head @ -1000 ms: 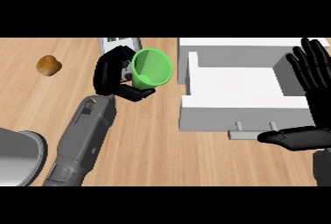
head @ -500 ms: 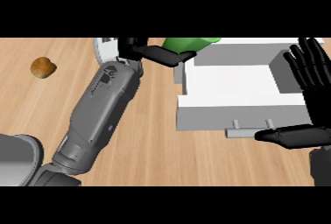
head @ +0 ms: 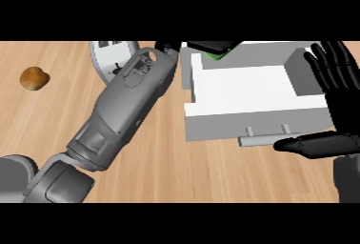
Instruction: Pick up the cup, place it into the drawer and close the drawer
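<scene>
Only a small green sliver of the cup (head: pixel 216 55) shows, at the top edge of the head view, above the back left corner of the open white drawer (head: pixel 243 90). The left hand (head: pixel 211 45) covers most of it: dark fingers curl round the cup, so its rim and shape cannot be made out (just the bright green colour). The grey left forearm (head: pixel 130 97) runs diagonally from the lower left up to that hand.

Half a second ago the cup showed more of its green body left of the drawer's wall; now hand and cup sit over the drawer's rear corner, and the forearm has stretched farther up and to the right. A second ago the whole cup was visible, roughly upright in the hand, well left of the drawer.

The right hand (head: pixel 336 102) is at the view's right edge beside the drawer, fingers straight and spread upward, thumb lying just by the drawer's handle (head: pixel 264 139), as in both earlier frames. A brown potato-like lump (head: pixel 33 78) lies on the wooden counter (head: pixel 190 171) at far left.
</scene>
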`<action>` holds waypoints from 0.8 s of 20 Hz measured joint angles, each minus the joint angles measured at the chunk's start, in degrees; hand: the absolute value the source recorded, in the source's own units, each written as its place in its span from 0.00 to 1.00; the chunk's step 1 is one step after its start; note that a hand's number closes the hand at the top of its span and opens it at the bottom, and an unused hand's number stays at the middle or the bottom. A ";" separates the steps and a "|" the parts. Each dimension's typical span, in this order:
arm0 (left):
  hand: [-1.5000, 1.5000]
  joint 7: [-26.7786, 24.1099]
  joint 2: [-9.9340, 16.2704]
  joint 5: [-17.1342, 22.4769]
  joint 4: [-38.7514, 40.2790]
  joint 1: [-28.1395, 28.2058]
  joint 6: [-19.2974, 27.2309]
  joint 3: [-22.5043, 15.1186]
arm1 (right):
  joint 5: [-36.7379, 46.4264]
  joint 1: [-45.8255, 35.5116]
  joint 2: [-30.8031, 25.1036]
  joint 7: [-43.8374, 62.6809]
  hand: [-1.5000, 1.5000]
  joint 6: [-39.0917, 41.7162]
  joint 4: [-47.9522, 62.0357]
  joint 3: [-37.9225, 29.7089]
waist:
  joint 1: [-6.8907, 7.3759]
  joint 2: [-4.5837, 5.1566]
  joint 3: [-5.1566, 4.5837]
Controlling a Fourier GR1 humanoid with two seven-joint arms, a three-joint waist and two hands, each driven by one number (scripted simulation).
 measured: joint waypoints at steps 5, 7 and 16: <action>1.00 1.15 0.00 1.99 7.00 -1.95 -0.47 -4.42 | -0.08 -1.39 0.48 0.29 0.00 0.06 0.11 0.94 | -2.02 0.62 0.03; 1.00 2.39 -0.01 2.61 8.76 -2.27 -1.39 -6.80 | -0.06 -1.87 0.65 -0.28 0.00 0.38 0.96 1.30 | -2.94 0.85 0.05; 0.00 2.77 0.00 5.99 10.81 0.26 -3.35 -13.91 | -1.10 -4.59 0.96 -0.06 0.00 2.00 1.45 3.09 | -6.99 1.77 0.05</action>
